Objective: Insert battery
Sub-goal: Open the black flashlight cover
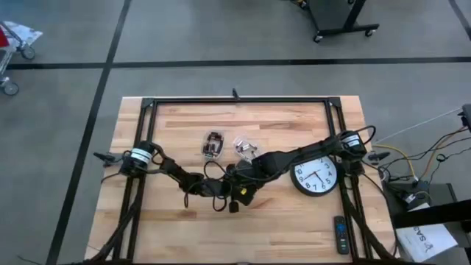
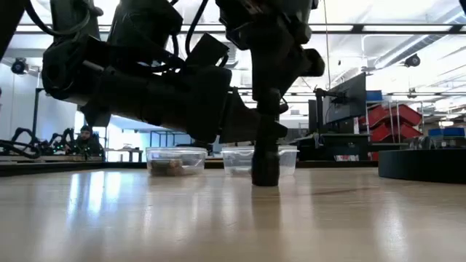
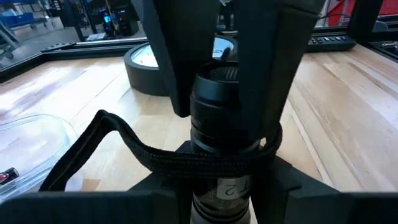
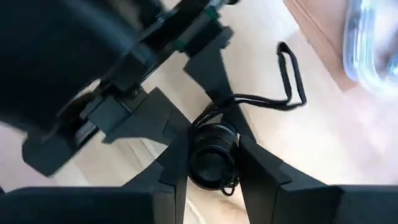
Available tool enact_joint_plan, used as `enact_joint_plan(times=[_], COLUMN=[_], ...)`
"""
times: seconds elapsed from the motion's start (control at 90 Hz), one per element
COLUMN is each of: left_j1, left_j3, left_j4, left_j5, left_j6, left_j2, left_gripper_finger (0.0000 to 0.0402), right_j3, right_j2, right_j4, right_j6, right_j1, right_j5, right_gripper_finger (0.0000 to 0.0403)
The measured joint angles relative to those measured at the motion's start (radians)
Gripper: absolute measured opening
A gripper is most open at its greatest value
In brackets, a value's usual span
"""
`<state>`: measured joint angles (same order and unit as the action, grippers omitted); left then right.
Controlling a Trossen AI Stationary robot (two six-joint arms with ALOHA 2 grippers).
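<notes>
A black flashlight [image 2: 266,161] stands upright on the table near the middle, its lower end on the wood. A black wrist strap [image 3: 118,134] loops off its body. My right gripper [image 4: 211,171] comes down over its top and is shut on its upper part. My left gripper [image 3: 224,171] reaches in level from the table's left and is shut on the body lower down. In the high view the two grippers meet at the table's middle, left [image 1: 223,193] and right [image 1: 241,190]. No battery shows. My left gripper pinches the flashlight's body [image 3: 222,190] between its two fingers, below the strap's ring. The fingers come in level from the table's left and lie across the upright body. My right gripper pinches the flashlight's upper part, just under its round end cap [image 4: 211,155], between its two fingers [image 3: 177,68]. They point down from above and run along the body. The flashlight stands upright with its lower end [image 2: 266,180] on the table.
Two clear plastic tubs [image 1: 213,145] [image 1: 246,148] holding small parts sit just beyond the grippers. A round black wall clock [image 1: 316,177] lies face up to the right. A remote control [image 1: 341,234] lies near the front right corner. Bare wood shows at the front left.
</notes>
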<state>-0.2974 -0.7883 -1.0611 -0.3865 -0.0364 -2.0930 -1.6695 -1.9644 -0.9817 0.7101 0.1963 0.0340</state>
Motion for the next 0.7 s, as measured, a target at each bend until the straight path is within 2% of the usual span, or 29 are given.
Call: enact_joint_plan(times=[0.122, 0.322, 0.4, 0.5, 0.7], left_j1=[0.0, 0.0, 0.0, 0.0, 0.0], left_j3=[0.0, 0.001, 0.001, 0.001, 0.001], left_j4=[0.0, 0.0, 0.0, -0.001, -0.001], left_j5=[0.0, -0.004, -0.004, -0.002, 0.002], left_j6=[0.001, 0.002, 0.002, 0.002, 0.008], left_j2=[0.0, 0.0, 0.0, 0.0, 0.0], left_gripper_finger=[0.0095, 0.0095, 0.0095, 0.0095, 0.0095], right_j3=[0.0, 0.001, 0.001, -0.001, -0.031], right_j2=[0.0, 0.0, 0.0, 0.0, -0.004], right_j4=[0.009, 0.029, 0.031, 0.036, 0.03], right_j6=[-0.276, -0.926, -1.097, -1.099, -0.815], right_j1=[0.0, 0.0, 0.0, 0.0, 0.007], right_j5=[0.0, -0.018, -0.02, -0.02, -0.008], right_gripper_finger=[0.0085, 0.0094, 0.0095, 0.0095, 0.012])
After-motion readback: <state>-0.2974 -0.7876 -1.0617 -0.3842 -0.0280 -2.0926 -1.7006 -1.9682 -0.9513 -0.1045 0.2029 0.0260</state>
